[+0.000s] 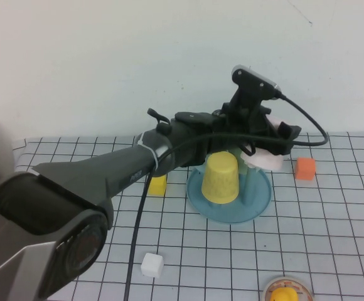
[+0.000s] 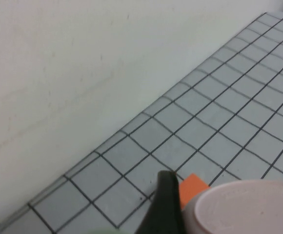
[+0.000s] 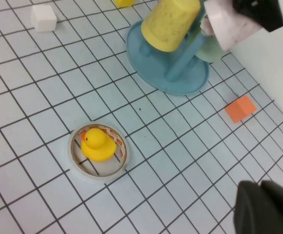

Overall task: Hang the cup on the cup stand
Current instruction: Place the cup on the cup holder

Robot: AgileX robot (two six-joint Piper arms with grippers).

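Note:
My left gripper reaches across to the cup stand and is wide open around the pale pink cup, holding it tilted over the stand's far right side. In the left wrist view the cup's round bottom sits beside one dark finger. The teal cup stand carries a yellow cup upside down on a peg. In the right wrist view the pink cup is next to a pale green cup on the stand. I cannot tell whether a peg is inside the pink cup. My right gripper is shut and empty, hovering over bare table.
An orange block lies right of the stand, a yellow block left of it, a white cube near the front. A yellow duck sits in a round ring at the front right. The wall is close behind the stand.

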